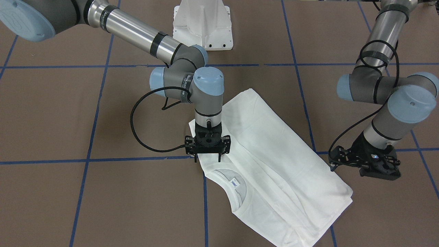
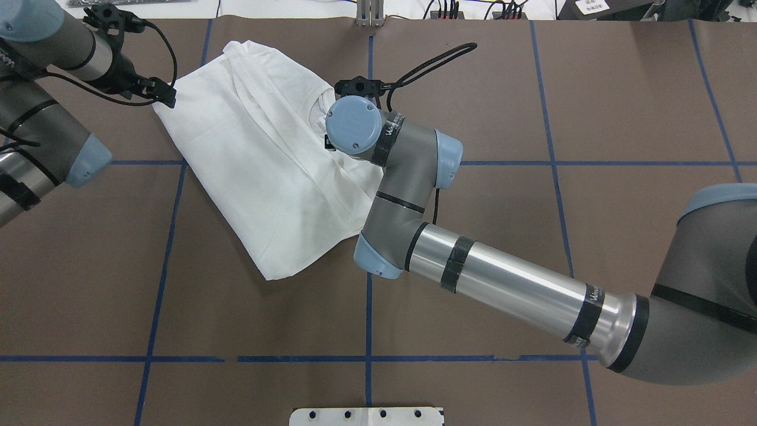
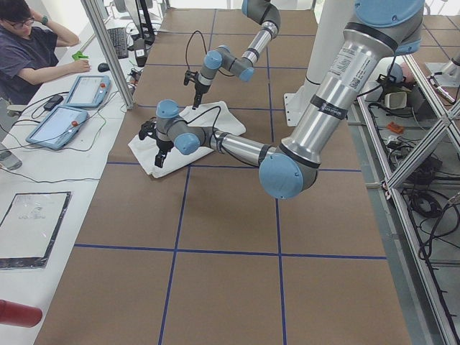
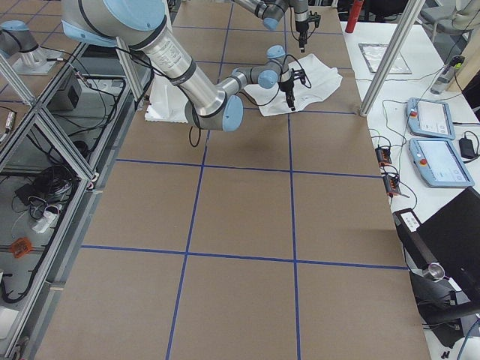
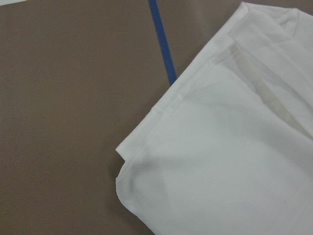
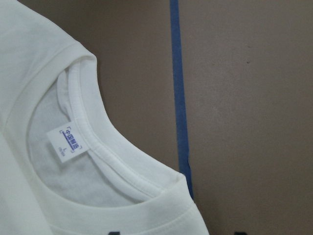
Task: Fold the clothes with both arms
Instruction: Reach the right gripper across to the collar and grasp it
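Note:
The white shirt [image 1: 281, 161] [image 2: 260, 165] lies folded into a long strip, set diagonally on the brown table. Its round collar [image 1: 236, 197] and blue-white neck label [image 6: 68, 144] face up. My right gripper [image 1: 208, 158] [image 2: 355, 89] points down at a slant over the shoulder edge beside the collar, open and holding nothing. My left gripper [image 1: 363, 171] [image 2: 162, 94] hangs tilted just off the strip's corner [image 5: 122, 166] at the end away from the collar, open and apart from the cloth. Neither wrist view shows cloth between fingers.
The white pedestal [image 1: 202, 27] stands at the robot's side of the table. Blue tape lines [image 2: 368, 319] mark a grid on the brown surface. A person [image 3: 36, 50] sits at a side bench with two tablets [image 3: 86, 90].

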`<state>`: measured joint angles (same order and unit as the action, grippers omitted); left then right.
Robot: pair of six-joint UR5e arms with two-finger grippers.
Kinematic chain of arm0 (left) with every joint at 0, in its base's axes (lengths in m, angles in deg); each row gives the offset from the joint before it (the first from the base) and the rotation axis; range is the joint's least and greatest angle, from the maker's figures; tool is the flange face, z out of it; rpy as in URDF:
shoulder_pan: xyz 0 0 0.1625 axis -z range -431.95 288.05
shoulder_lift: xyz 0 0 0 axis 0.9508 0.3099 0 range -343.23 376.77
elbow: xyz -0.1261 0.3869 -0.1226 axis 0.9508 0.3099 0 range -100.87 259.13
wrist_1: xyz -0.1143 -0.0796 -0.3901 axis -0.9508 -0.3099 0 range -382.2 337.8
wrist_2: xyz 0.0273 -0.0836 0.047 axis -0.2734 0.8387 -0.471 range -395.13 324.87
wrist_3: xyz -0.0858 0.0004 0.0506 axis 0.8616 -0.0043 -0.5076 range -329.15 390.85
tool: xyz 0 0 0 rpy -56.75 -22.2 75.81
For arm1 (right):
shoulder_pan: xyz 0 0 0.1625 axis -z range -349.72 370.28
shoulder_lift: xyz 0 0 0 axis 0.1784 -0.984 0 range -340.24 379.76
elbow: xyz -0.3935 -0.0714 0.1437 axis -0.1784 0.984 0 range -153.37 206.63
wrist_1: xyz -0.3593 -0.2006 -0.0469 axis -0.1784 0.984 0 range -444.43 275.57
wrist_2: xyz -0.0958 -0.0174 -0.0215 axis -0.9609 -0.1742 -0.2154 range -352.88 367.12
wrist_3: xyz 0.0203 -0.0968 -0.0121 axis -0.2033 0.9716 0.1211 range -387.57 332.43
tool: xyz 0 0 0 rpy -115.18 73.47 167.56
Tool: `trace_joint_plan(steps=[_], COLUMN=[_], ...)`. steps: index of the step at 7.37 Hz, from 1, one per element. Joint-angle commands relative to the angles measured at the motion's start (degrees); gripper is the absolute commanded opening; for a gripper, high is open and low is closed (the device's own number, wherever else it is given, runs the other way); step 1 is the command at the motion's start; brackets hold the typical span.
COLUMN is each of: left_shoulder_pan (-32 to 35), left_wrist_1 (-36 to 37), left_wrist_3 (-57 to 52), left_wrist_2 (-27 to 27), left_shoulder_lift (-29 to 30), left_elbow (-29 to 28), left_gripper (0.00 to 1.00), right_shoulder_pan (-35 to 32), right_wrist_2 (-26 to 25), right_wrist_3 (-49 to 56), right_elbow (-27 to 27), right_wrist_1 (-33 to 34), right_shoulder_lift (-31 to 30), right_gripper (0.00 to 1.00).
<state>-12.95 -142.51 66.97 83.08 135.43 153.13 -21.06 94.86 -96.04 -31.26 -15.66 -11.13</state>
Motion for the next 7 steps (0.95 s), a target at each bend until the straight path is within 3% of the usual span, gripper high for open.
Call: trace_joint_plan(steps=[1, 7], left_shoulder_pan=[-0.1, -0.1], left_wrist_1=[0.0, 0.0], left_wrist_3=[0.0, 0.0], left_wrist_2=[0.0, 0.0], left_shoulder_lift=[0.0, 0.0], left_elbow=[0.0, 0.0], left_gripper=[1.0, 1.0], right_shoulder_pan=[0.2, 0.2], right_wrist_2=[-0.5, -0.5], right_wrist_3=[0.1, 1.8], right_elbow=[2.7, 2.8], right_wrist_1=[-4.9, -4.9], right_shoulder_lift=[0.1, -0.5], right_gripper=[0.75, 0.7])
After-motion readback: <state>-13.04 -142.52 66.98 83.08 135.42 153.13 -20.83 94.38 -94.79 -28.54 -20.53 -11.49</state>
